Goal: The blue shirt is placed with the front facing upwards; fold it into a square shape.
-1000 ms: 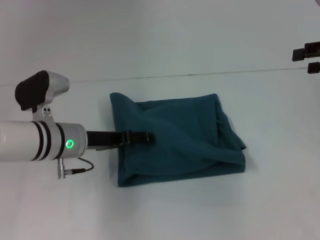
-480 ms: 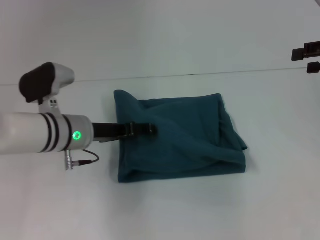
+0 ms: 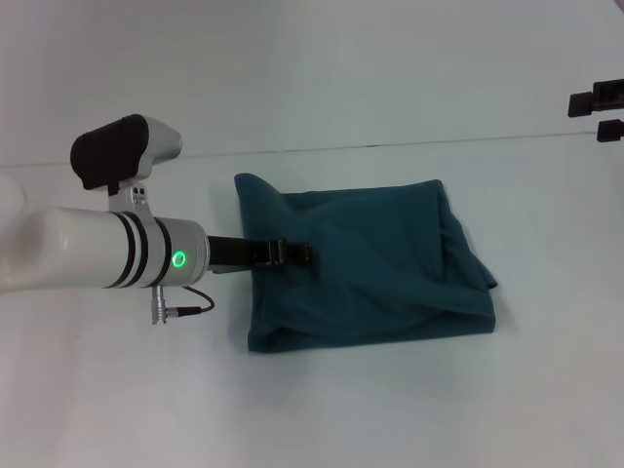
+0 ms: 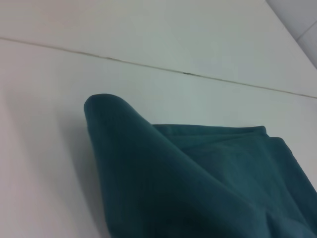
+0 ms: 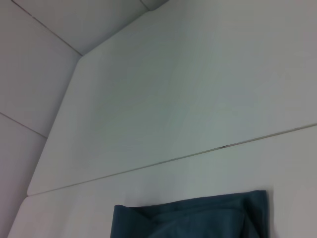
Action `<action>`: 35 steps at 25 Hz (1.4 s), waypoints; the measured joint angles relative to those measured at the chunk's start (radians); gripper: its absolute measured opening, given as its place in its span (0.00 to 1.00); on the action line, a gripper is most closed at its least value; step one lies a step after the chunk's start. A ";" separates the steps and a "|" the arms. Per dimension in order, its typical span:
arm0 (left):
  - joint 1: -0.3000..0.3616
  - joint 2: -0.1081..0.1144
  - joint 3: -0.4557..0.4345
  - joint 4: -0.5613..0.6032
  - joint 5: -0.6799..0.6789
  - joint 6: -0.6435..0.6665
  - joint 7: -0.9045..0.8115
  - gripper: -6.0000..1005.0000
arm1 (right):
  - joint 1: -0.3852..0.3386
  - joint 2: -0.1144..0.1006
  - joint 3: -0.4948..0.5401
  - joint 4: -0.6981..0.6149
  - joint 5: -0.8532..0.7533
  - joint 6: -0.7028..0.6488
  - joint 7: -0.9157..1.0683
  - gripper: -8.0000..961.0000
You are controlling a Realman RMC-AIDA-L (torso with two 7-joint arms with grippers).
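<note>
The blue shirt [image 3: 380, 268] lies on the white table [image 3: 390, 419] as a rough dark teal rectangle, plain side up, with loose layers bunched along its right edge. My left gripper [image 3: 304, 255] reaches in from the left, low over the shirt's left half, and is closing on the cloth. The left wrist view shows the shirt [image 4: 198, 183] with its far left corner humped up off the table. In the right wrist view the shirt's far edge [image 5: 198, 218] shows. My right gripper [image 3: 603, 117] hangs parked at the far right, open and well away from the shirt.
A thin seam [image 3: 390, 144] runs across the table behind the shirt. White table surface surrounds the shirt on every side. A short black cable [image 3: 185, 310] loops under my left wrist.
My left arm has moved to the right, and the folded shirt has slid to the right with it. The right arm has not moved.
</note>
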 joint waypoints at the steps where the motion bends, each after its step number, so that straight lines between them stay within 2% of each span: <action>1: 0.000 0.000 0.000 0.000 0.000 0.000 0.000 0.72 | 0.000 0.000 0.000 0.002 0.000 0.000 -0.002 0.81; 2: 0.000 0.000 0.001 0.000 0.000 0.001 0.000 0.67 | 0.000 0.000 0.000 0.004 0.000 0.001 -0.003 0.81; 5: 0.002 0.000 0.000 0.005 0.000 0.022 -0.001 0.46 | 0.001 0.000 0.000 0.009 0.000 0.002 -0.005 0.81; 10: 0.035 0.001 -0.006 0.056 0.000 0.068 -0.008 0.23 | 0.001 0.000 0.004 0.009 0.000 -0.001 -0.005 0.81; 15: 0.076 0.001 -0.012 0.119 -0.004 0.132 -0.032 0.18 | 0.001 0.000 0.006 0.010 0.000 -0.001 -0.006 0.81; 18: 0.110 0.004 -0.019 0.173 -0.011 0.216 -0.056 0.15 | 0.001 0.001 0.006 0.011 0.000 -0.001 -0.006 0.81; 19: 0.135 0.006 -0.029 0.205 -0.011 0.280 -0.070 0.14 | 0.000 0.001 0.006 0.012 0.000 -0.001 -0.006 0.81; 22: 0.168 0.007 -0.061 0.243 -0.008 0.364 -0.075 0.12 | 0.000 0.002 0.006 0.016 0.001 -0.002 -0.006 0.81; 27: 0.269 0.010 -0.143 0.348 0.008 0.522 -0.071 0.12 | 0.000 0.004 0.006 0.021 0.001 -0.004 -0.006 0.81; 31: 0.302 0.032 -0.248 0.383 0.075 0.568 -0.071 0.14 | -0.001 0.006 0.007 0.021 0.001 -0.007 -0.006 0.81; 35: 0.282 0.061 -0.354 0.362 0.157 0.570 -0.055 0.16 | 0.000 0.007 0.006 0.021 0.001 -0.009 -0.007 0.81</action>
